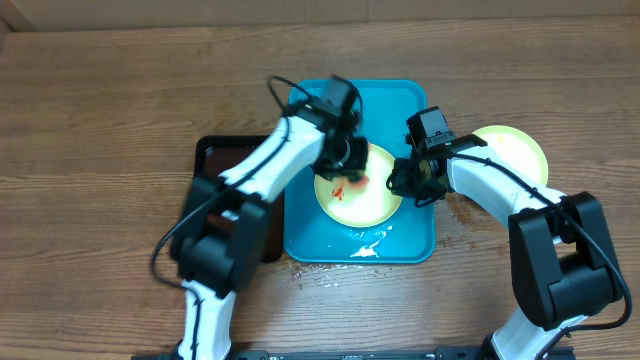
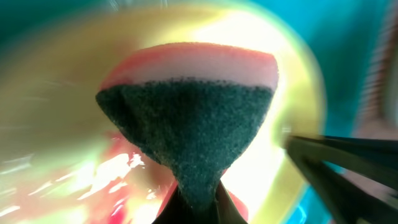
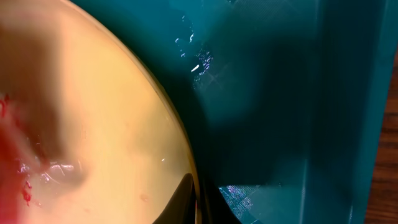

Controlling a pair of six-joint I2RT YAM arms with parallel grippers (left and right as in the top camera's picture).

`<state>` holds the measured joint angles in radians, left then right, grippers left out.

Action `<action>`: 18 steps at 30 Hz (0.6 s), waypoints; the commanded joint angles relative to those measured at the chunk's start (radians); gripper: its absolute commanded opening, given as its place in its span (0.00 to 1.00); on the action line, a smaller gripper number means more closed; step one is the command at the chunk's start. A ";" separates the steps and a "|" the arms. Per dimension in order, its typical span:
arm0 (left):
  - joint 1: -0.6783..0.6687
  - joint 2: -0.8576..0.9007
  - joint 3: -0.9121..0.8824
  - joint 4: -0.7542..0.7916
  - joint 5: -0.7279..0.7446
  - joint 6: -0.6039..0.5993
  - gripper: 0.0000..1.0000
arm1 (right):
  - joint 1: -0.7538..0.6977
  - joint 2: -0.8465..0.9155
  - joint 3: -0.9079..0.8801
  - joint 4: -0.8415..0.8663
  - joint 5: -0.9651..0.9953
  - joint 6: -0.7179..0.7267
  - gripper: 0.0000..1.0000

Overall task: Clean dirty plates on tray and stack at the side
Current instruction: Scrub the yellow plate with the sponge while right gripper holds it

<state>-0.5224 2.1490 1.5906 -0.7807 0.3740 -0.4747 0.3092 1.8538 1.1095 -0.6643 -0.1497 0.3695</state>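
On the turquoise tray [image 1: 390, 100], toward its middle: one yellow-green-rimmed plate [image 1: 375, 205], flat, red sauce [image 1: 340, 190] smeared across its left half. Directly above that smear, the left hand [image 1: 345, 160], clenched on a sponge [image 2: 186, 118], green scouring face toward the wrist camera, pink foam toward the plate. At the plate's right rim, the right hand [image 1: 418, 182], pinched shut on the edge itself, rim between fingertips in the right wrist view. Judged step: scrubbing, with the rim pinned against sliding. For the coming stroke: smear just robotward of the sponge, so sweep nearward and left, clear of the pinning hand. Round plate, no long axis to mind. Left hand plainly the nearer for wiping. Room: bare tray floor beyond the plate, white suds [image 1: 365, 250] at the near rim; tight on the right, tray wall just beside the grip. Outward on the desk [image 1: 120, 100]: second plate [image 1: 515, 150], clean-looking, right of the tray, likely the stacking place; black tray [image 1: 212, 155] left, partly under the left arm.
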 commanded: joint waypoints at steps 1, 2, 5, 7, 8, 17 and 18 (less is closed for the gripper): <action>-0.017 0.068 0.010 -0.006 0.060 -0.074 0.04 | 0.011 0.029 -0.005 0.002 0.006 0.001 0.04; -0.016 0.082 0.010 -0.019 0.055 -0.085 0.04 | 0.011 0.030 -0.005 0.002 0.006 0.001 0.04; -0.007 0.095 0.013 -0.091 -0.060 -0.116 0.04 | 0.011 0.030 -0.005 0.002 0.006 0.001 0.04; 0.002 0.095 0.033 -0.162 -0.181 -0.139 0.04 | 0.011 0.030 -0.005 0.002 0.006 0.001 0.04; 0.007 0.095 0.050 -0.196 -0.233 -0.139 0.04 | 0.011 0.030 -0.005 0.002 0.006 0.001 0.04; 0.014 0.103 0.098 -0.341 -0.539 -0.029 0.04 | 0.011 0.030 -0.005 0.001 0.006 0.001 0.04; 0.014 0.103 0.098 -0.341 -0.530 -0.022 0.04 | 0.011 0.030 -0.005 0.001 0.006 0.001 0.04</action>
<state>-0.5259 2.2089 1.6836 -1.1069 0.0120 -0.5449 0.3092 1.8565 1.1099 -0.6655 -0.1505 0.3698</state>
